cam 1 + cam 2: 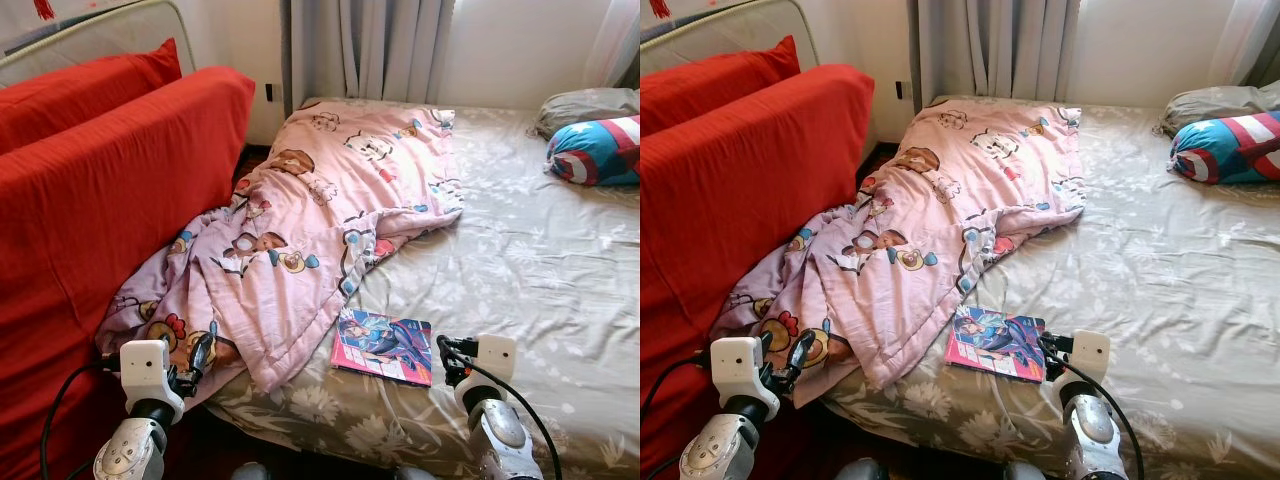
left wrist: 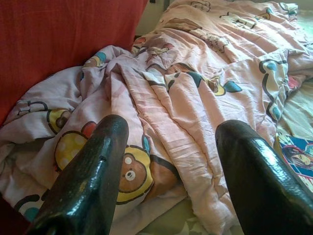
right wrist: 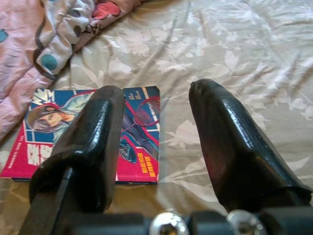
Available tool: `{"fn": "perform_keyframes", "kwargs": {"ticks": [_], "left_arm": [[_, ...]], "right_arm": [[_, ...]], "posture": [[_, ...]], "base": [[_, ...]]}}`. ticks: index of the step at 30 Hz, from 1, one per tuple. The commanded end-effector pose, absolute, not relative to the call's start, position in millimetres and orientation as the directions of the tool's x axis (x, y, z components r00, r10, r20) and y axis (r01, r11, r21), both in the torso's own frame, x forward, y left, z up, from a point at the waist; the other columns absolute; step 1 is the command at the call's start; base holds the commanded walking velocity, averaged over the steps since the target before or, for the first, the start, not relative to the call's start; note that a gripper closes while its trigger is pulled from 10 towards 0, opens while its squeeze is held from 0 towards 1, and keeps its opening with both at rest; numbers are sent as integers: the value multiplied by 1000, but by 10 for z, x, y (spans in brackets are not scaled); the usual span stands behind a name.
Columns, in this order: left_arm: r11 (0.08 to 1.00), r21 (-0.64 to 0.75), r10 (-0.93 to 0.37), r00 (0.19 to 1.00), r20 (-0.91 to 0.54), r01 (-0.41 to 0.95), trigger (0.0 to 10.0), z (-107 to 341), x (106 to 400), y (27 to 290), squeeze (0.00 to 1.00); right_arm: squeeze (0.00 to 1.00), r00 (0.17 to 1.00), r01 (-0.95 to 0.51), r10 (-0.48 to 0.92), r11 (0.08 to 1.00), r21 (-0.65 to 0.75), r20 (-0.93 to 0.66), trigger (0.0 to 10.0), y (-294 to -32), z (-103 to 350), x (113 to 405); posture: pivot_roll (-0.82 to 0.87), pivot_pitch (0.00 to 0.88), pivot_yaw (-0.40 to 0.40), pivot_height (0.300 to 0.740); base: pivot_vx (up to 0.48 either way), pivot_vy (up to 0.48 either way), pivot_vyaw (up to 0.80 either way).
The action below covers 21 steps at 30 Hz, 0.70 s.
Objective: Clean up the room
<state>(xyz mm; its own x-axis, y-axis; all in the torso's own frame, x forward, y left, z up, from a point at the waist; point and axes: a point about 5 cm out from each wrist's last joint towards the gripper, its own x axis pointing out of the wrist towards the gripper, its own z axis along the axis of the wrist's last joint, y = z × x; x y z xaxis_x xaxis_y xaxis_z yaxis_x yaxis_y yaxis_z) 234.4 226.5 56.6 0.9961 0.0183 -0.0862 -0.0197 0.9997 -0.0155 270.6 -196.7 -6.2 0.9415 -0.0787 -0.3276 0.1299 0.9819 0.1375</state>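
Right wrist view: open right end effector (image 3: 156, 142) above book (image 3: 142, 132).

Lighting: soft daylight, bright, entering from the curtained window (image 1: 380, 45) far beyond both claws. Bed sheet (image 1: 540, 250) evenly lit, pale near the far end. Shadows: faint, in the folds of the pink blanket (image 1: 300, 230) ahead of the left claw (image 2: 168, 166). Glare: dull sheen on the fingers (image 3: 230, 147). Focus: head views sharp; fingers soft in the wrist views.
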Motion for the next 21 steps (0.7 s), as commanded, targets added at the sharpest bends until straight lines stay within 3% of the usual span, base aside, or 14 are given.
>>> {"fn": "perform_keyframes", "kwargs": {"ticks": [1,12,21], "left_arm": [[1000,-13,21,996,-84,-22,10000,594,2339,2280,0],[999,-8,32,996,-86,-32,10000,586,2345,2289,0],[999,-1,36,996,-83,-37,10000,601,2322,2304,0]], "right_arm": [[0,946,122,-72,982,141,-316,10000,-1938,-18,2766],[0,946,112,-63,984,140,-318,10000,-1921,-18,2775],[0,947,127,-76,981,144,-313,10000,-1946,-1,2794]], "posture": [[94,57,-8,652],[93,52,-11,652],[102,82,-11,652]], "base": [[289,0,0],[285,0,0],[0,0,0]]}}
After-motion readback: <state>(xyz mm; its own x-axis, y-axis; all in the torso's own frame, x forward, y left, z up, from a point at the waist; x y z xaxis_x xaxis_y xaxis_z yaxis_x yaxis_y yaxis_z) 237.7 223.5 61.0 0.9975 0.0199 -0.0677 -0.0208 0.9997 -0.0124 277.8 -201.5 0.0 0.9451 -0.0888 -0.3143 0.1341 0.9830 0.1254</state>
